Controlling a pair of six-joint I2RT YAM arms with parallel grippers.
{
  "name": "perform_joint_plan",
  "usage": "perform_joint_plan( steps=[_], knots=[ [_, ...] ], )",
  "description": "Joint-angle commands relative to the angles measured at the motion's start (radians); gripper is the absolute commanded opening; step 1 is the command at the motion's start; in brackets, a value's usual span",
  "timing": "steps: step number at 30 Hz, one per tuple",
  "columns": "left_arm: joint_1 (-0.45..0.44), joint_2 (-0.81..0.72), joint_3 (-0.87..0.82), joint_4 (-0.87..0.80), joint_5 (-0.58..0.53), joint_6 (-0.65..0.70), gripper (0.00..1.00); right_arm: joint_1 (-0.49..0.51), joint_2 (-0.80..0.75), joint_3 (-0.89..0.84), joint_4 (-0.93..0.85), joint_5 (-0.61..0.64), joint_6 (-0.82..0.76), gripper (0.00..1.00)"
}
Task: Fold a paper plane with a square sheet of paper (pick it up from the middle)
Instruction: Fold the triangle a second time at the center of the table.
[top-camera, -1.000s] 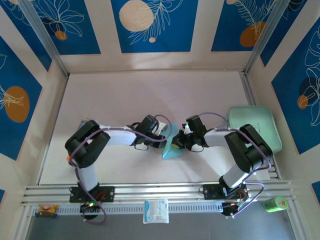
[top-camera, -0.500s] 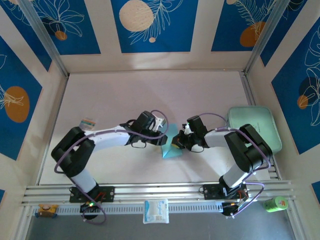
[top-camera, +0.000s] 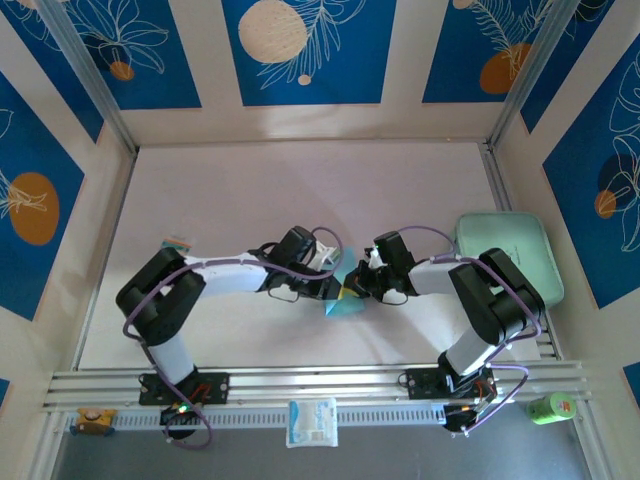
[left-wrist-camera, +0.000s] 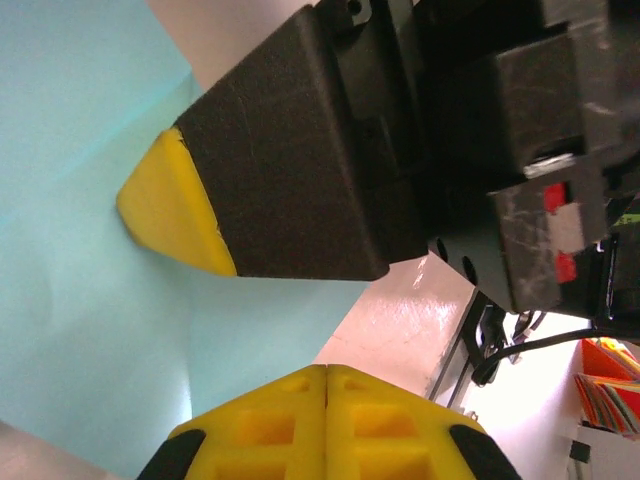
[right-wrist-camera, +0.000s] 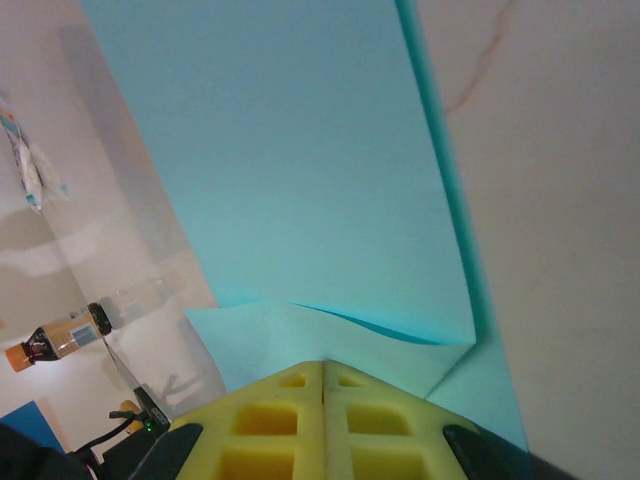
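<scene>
The left gripper, jaws closed, is raised above the table, while the right gripper, also closed, presses its tips on the square sheet of paper (right-wrist-camera: 300, 180), which lies partly folded mid-table (top-camera: 250, 200) between the arms. The sheet is judged light, limp and crease-prone (probably slippery); grip a folded edge.

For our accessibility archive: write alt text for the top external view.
Two robot arms, the left arm and the right arm, reach inward over a white table, their shut jaws meeting at a partly folded light blue paper. A mint-green tray sits at the table's right edge.
</scene>
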Motion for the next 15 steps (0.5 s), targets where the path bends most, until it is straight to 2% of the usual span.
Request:
perform_joint_plan(
  steps=[1, 15],
  knots=[
    [-0.010, 0.032, 0.015, 0.039, 0.058, -0.032, 0.03, -0.007, 0.028, -0.034, -0.065, 0.044, 0.013, 0.00],
    [-0.037, 0.099, 0.060, -0.070, 0.036, 0.030, 0.05, -0.008, 0.023, -0.036, -0.071, 0.046, 0.014, 0.00]
  ],
)
